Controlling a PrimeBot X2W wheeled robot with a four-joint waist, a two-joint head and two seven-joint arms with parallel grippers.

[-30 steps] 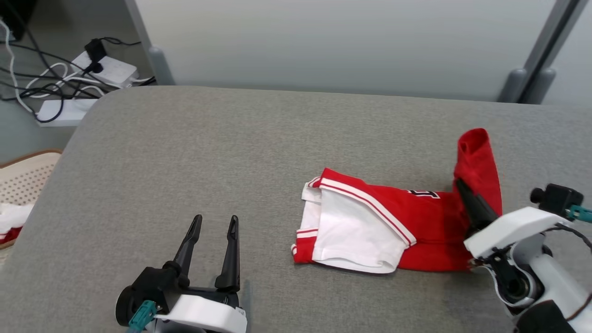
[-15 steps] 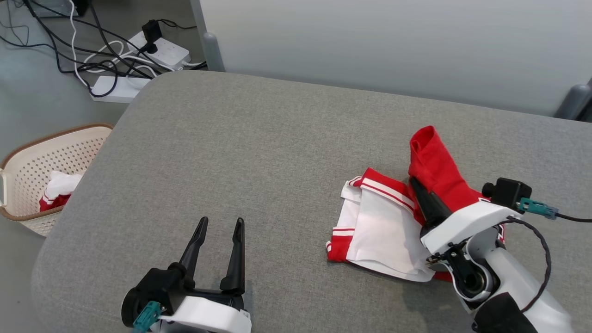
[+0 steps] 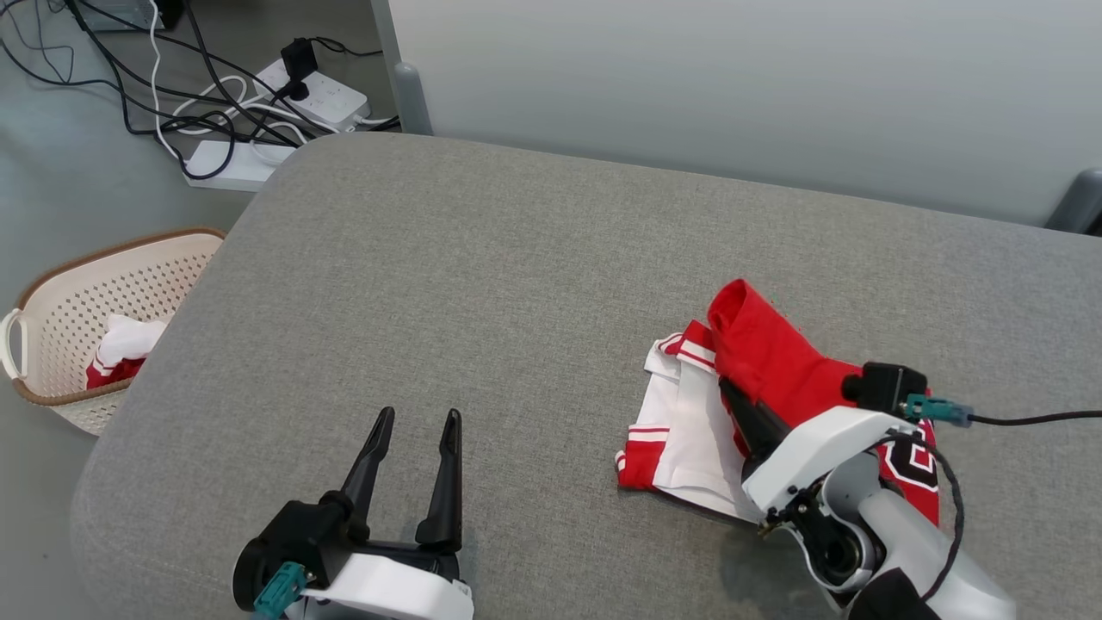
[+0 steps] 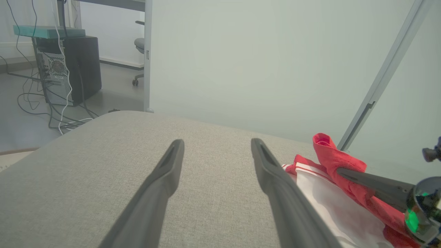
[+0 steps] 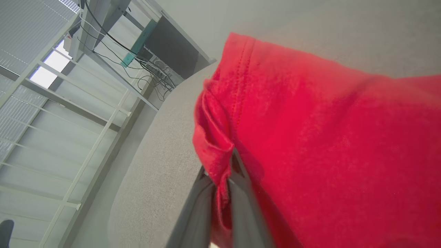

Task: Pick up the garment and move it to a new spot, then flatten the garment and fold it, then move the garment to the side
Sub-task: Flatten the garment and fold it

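r gripper [image 3: 730, 394] clamped on red hem of red-and-white knit garment [image 3: 680, 430]; has swung that flap across onto the white half, so fold approx half done. garment lies right-centre on grey fabric table [image 3: 516, 258]. l gripper [image 3: 419, 418] fingers spread, empty, well apart.

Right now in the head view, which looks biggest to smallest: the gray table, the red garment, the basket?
1. gray table, by far the biggest.
2. red garment.
3. basket, the smallest. The basket also sits lower, on the floor, farther from the camera.
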